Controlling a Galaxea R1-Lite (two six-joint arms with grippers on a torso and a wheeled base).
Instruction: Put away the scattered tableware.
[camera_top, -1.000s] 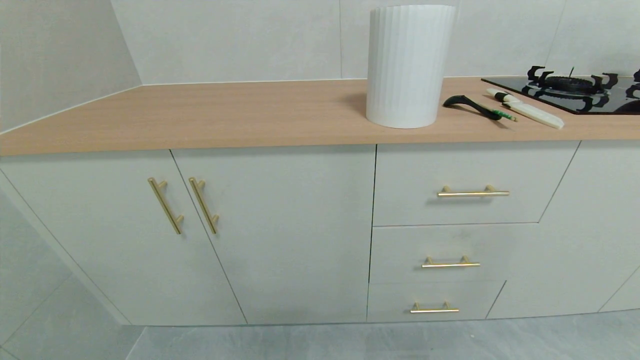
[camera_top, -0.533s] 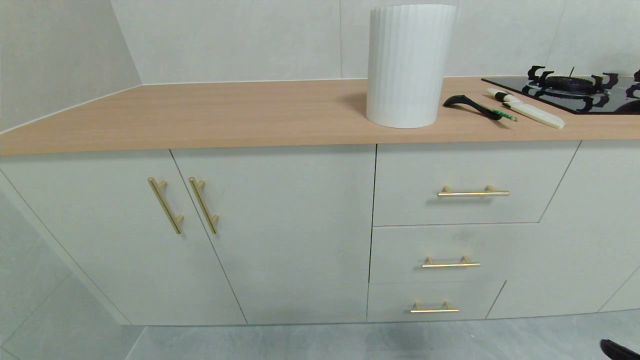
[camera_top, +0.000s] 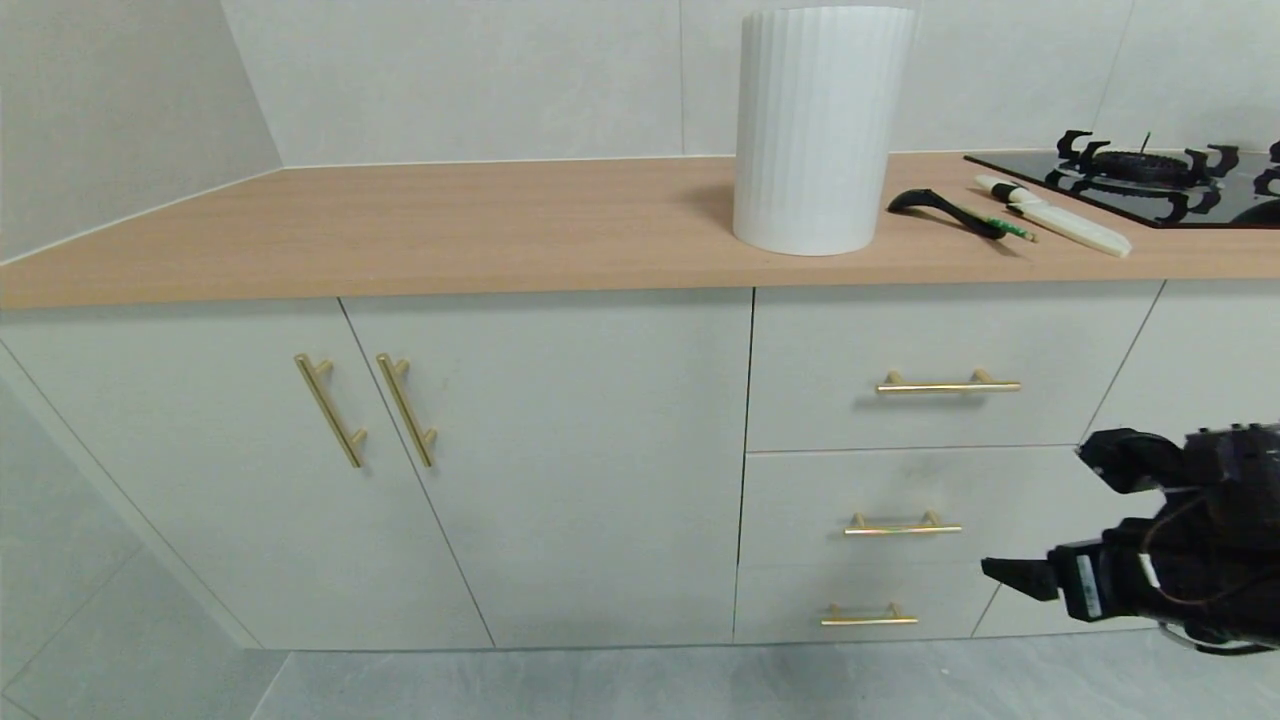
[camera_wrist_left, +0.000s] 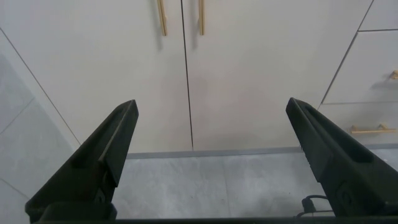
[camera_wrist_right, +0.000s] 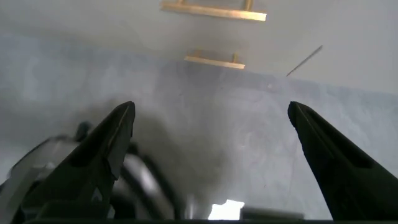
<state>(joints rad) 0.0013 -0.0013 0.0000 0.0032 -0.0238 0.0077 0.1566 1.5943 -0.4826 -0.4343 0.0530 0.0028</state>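
Hovering at the lower right of the head view, the right gripper (camera_top: 1035, 512) has its fingers spread wide apart, gripping nothing, in front of the lower drawers (camera_top: 900, 490). The left gripper (camera_wrist_left: 210, 115) is spread wide too, facing the cabinet doors (camera_wrist_left: 249, 74). Farther back, at the upper right, a black spoon (camera_top: 945, 213) and a white knife (camera_top: 1060, 226) lie side by side on the wooden countertop (camera_top: 450, 225), between a tall white ribbed container (camera_top: 815, 130) and the stove (camera_top: 1140, 178).

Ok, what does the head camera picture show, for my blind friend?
The open right tool hangs before the cabinet drawers. On the wooden counter above, a black spoon and white knife lie between a tall white container and the stove.
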